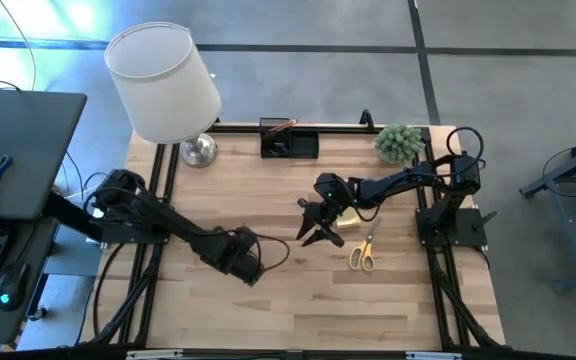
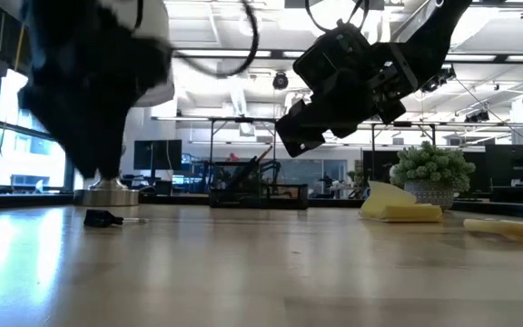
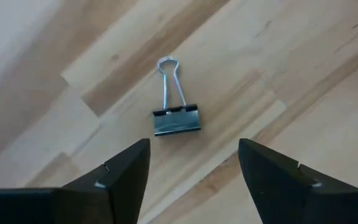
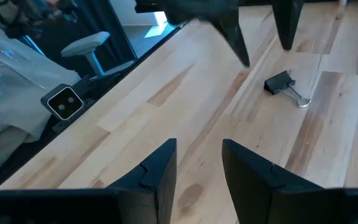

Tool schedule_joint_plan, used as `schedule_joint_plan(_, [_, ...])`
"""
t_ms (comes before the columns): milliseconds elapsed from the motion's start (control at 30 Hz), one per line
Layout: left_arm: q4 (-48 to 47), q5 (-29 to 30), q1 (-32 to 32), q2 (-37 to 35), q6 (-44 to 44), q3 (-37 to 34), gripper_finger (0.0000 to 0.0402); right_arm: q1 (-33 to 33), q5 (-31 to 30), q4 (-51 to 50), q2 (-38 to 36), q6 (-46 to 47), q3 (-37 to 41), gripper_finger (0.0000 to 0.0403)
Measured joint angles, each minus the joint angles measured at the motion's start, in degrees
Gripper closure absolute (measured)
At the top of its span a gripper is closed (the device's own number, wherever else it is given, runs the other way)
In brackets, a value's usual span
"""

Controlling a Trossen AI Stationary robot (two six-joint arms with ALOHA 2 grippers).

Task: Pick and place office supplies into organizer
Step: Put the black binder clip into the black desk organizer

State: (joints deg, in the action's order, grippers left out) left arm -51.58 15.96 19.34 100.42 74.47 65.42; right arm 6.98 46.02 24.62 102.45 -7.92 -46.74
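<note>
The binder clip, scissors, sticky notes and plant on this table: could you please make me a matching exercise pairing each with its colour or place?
Things:
1. binder clip
2. scissors
3. sticky notes
4. plant

Descriptions:
A. yellow pad
B. far corner on the right arm's side
C. orange handles
D. lying flat before the open left pincer

Pairs: 1-D, 2-C, 3-A, 4-B

One camera looks straight down on the table [image 1: 268, 300]; another sits at tabletop level. The left wrist camera looks down closely and the right looks across the table, both sharing the clip [image 3: 176, 118].
</note>
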Motion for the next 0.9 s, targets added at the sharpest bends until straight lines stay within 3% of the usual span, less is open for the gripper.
schedule_joint_plan(233, [9.45,-4.2,-1.47,0.04,2.74,-9.63,0.0149,0.0,-0.02,-0.03,0.0,-0.04,0.0,0.0279])
schedule_joint_plan(467, [14.3,-4.54,-2.98,0.04,1.29,-9.85,0.013,0.0,-0.46,-0.1,0.0,-0.52,0.0,0.0279])
schedule_joint_plan(700, [12.84,-5.3,-4.07,0.5,1.47,-9.8,0.0111,0.0,-0.46,-1.39,0.0,-1.02,0.0,0.0279])
schedule_joint_plan(900, [12.92,-4.92,-3.97,0.53,1.86,-9.81,0.0118,0.0,-0.48,-1.66,0.0,-1.34,0.0,0.0279])
